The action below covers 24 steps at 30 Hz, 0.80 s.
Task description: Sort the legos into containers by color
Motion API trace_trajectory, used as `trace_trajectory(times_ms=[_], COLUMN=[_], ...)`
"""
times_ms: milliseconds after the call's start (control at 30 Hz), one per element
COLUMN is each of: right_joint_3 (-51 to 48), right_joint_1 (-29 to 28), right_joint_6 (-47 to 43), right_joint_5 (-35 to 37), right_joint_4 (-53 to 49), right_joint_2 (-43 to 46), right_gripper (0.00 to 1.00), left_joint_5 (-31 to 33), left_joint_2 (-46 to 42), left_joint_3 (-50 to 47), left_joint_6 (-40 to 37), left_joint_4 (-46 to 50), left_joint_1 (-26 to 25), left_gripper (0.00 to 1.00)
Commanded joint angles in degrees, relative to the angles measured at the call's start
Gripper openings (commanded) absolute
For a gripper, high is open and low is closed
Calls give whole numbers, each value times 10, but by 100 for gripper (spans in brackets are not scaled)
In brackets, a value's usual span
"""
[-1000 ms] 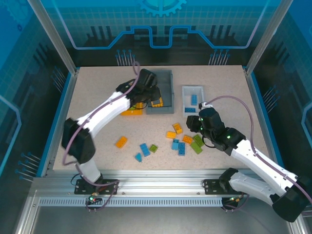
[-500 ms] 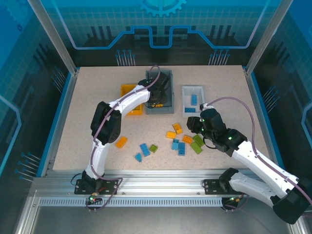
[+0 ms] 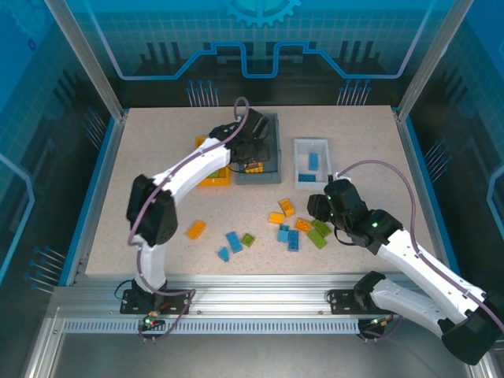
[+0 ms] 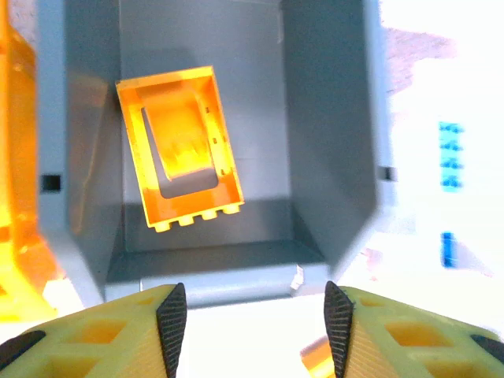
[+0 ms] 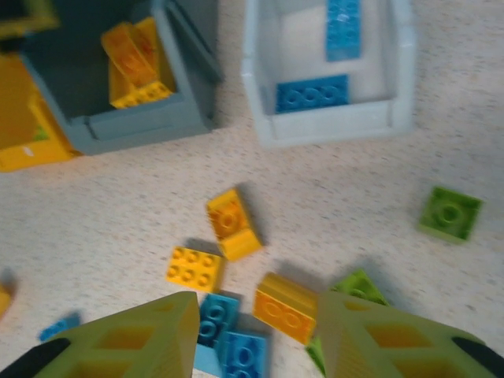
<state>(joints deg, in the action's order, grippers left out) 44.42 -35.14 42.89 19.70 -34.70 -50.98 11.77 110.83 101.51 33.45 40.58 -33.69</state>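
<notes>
On speckled table [image 3: 358, 130], finds sorting part done: orange frame [image 4: 179, 150] in grey bin [image 4: 331, 142], blue bricks [image 5: 311, 93] in white bin [image 5: 331, 126], roughly a dozen legos [image 3: 276, 217] loose; left gripper [image 4: 255, 315], right gripper [image 5: 256, 315] both released.

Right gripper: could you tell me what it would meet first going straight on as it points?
Probably the orange brick just ahead of the open right gripper, though depth is unclear.

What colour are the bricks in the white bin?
Blue. The bricks in the white bin show best in the right wrist view.
</notes>
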Motion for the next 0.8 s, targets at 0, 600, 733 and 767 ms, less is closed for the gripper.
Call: trace_trajectory(times_ms=[0,600,733,767], right_joint_3=[17,12,-7,-11], right_joint_1=[30,-85,-175,-194], right_joint_6=[23,46,107,120], right_joint_5=[39,48,51,53], right_joint_4=[-93,-70,-53,-50], right_joint_2=[-1,-121,-155,-168], right_gripper=[48,51,52,53], left_joint_5=[-4,85,118,122], left_joint_2=[-97,-462,-556,-576], left_joint_3=[-74,-490,-554,-564], left_joint_6=[20,157,187,192], left_joint_4=[-40,-116,-90,-83], left_joint_1=[-26,-215,-229,-229], left_gripper=[56,52,52,52])
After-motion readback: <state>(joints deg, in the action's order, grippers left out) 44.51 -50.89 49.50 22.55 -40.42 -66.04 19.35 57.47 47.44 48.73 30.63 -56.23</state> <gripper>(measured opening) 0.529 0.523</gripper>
